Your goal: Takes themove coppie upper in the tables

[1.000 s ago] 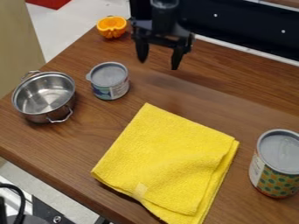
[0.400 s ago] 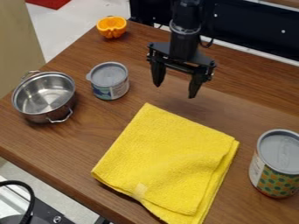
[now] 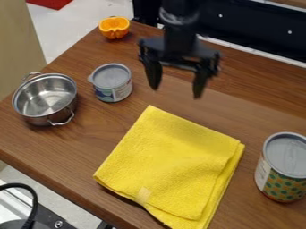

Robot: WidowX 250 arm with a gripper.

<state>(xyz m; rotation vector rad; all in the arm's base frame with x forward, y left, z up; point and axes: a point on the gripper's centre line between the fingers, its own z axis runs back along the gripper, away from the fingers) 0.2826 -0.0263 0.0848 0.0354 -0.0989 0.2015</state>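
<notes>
Steel pot (image 3: 45, 96), upright near the edge of the wooden table (image 3: 71, 154).
The pot is small, round and silvery, with a shiny outer wall, a rolled rim and two wire loop handles, one toward the view's upper left and the other toward its lower right. It stands with its mouth up, and its bare metal inside shows pale, streaky reflections. It sits at the left of the view, where its rim overlaps the line of the table's edge. It is near the small grey-lidded can (image 3: 112, 82) but apart from it, and apart from the folded yellow cloth (image 3: 170, 163).
</notes>
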